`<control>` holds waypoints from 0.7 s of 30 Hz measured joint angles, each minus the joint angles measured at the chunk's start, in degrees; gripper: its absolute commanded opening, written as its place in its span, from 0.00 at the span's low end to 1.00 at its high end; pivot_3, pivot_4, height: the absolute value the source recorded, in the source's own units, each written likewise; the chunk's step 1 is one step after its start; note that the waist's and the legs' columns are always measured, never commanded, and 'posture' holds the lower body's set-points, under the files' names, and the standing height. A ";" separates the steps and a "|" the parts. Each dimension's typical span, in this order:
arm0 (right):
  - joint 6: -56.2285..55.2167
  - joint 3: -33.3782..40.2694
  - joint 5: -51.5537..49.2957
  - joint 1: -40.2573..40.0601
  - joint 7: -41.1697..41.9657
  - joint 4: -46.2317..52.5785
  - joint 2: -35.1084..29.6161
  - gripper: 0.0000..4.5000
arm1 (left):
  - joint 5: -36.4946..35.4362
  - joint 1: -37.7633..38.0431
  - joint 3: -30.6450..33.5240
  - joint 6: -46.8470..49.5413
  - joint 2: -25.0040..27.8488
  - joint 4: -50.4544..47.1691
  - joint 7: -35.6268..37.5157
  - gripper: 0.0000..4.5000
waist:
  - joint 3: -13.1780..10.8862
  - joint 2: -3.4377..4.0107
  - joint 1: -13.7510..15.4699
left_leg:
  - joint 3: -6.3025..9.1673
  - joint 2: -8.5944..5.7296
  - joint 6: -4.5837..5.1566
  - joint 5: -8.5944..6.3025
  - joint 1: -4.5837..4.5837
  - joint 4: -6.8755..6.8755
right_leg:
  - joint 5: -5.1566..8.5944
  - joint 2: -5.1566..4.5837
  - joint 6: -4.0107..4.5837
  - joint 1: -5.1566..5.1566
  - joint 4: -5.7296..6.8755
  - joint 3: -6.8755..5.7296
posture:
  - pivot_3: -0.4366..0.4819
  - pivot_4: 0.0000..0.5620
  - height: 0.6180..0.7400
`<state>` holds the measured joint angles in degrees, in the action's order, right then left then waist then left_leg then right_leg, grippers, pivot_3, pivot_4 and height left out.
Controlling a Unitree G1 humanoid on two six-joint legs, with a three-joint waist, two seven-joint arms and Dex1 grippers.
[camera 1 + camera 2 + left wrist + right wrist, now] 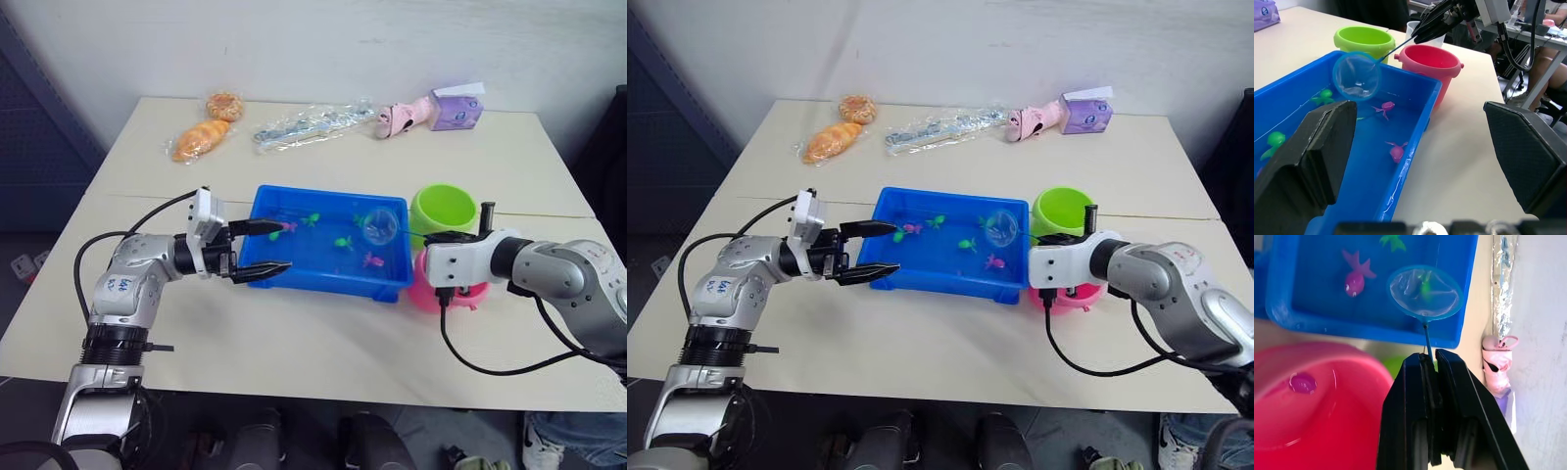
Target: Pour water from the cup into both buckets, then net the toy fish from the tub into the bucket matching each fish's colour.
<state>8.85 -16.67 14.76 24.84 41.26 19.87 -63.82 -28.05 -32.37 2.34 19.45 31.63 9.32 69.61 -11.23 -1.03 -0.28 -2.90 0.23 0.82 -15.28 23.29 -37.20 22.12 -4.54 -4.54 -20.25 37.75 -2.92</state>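
The blue tub [323,282] lies mid-table with water and several small green and pink toy fish [1396,152] in it. My right gripper [1430,355] is shut on the thin handle of the net [380,228]. The net's light blue hoop hangs over the tub's right end, and a green fish [1425,286] shows through the mesh. That gripper hovers above the pink bucket [1427,61], which holds water and one pink fish [1302,383]. The green bucket [443,211] stands just behind it. The cup's [1411,28] pale edge peeks out behind the buckets. My left gripper [285,246] is open at the tub's left end.
Along the table's far edge lie two bread toys [201,140], a clear plastic packet [313,124], a pink toy [407,116] and a purple box [458,108]. Black cables trail from both wrists. A seated person's legs [1542,83] show beyond the table's right side.
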 measured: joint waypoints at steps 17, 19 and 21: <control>6.92 -0.91 6.43 3.69 18.60 3.86 2.12 0.00 | -0.01 -0.01 -0.78 0.45 -0.11 -0.69 0.55 0.99 | 0.00 0.00 0.18 | 0.03 -0.01 0.00 0.00 0.00 -0.06 | 0.00 0.00 0.00 0.03 0.02 -0.02 | 0.48 0.27 1.00; 9.54 -0.91 5.76 3.74 21.07 5.16 2.78 0.00 | -0.01 -0.01 -0.78 0.45 -0.11 -0.69 0.55 0.99 | 0.00 0.00 0.22 | 0.05 -0.01 0.01 -0.01 0.00 -0.08 | 0.00 -0.01 0.00 0.05 0.01 -0.03 | 0.48 0.27 1.00; 13.01 -0.78 4.60 3.72 23.01 6.32 3.66 0.00 | -0.01 0.00 -0.78 0.46 -0.11 -0.69 0.56 0.99 | 0.00 0.00 0.18 | 0.05 -0.01 0.01 -0.01 0.00 -0.08 | 0.00 -0.01 0.00 0.06 0.01 -0.03 | 0.48 0.27 1.00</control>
<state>21.87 -17.45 19.35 28.56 64.26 26.19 -60.16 -28.06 -32.38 1.56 19.91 31.52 8.63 70.17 -11.24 -1.03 -0.11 -2.85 0.22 0.83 -15.29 23.29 -37.28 22.12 -4.55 -4.53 -20.19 37.76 -2.95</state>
